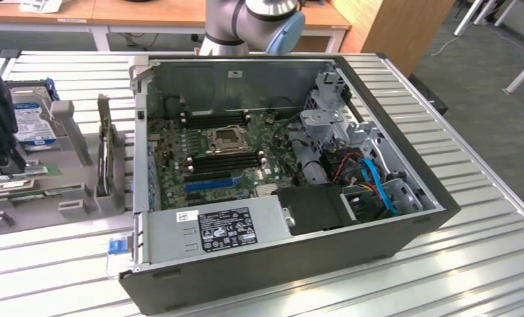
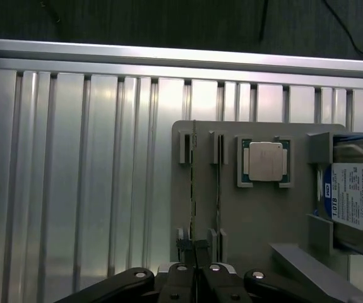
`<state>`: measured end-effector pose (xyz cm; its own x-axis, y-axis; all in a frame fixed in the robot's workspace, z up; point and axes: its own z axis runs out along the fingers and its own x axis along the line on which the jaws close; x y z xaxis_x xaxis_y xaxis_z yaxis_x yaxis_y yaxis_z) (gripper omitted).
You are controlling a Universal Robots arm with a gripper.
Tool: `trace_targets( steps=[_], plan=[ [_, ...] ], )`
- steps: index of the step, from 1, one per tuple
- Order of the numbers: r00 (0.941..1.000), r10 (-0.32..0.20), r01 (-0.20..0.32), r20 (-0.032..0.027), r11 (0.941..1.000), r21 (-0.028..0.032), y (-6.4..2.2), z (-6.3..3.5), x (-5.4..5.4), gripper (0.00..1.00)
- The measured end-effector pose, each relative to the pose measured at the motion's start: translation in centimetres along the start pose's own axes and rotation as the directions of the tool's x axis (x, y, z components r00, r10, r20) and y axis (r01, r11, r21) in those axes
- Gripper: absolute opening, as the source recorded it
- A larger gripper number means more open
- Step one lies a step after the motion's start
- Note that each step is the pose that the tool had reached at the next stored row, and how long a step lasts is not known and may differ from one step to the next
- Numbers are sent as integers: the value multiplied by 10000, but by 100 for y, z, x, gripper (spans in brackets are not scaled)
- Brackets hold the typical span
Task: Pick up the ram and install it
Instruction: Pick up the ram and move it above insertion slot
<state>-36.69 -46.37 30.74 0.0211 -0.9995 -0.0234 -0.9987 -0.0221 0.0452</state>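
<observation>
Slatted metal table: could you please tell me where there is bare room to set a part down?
Free: the slatted metal table on the exterior view's right of the open black computer case, and the near corner in front of the grey fixture tray. Crowded: that tray, holding a blue-labelled hard drive.

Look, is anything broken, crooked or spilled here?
Nothing stands out. The thin ram stick stands straight on edge in the grey plastic holder, the square silver processor chip sits flat in its recess, and the open black computer case looks tidy.
</observation>
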Motion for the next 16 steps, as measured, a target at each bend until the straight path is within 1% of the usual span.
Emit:
trace_targets(
  steps=[16],
  plan=[
    [10000, 1, -1, 0, 10000, 0, 16, -399, -10, 12]
  ],
)
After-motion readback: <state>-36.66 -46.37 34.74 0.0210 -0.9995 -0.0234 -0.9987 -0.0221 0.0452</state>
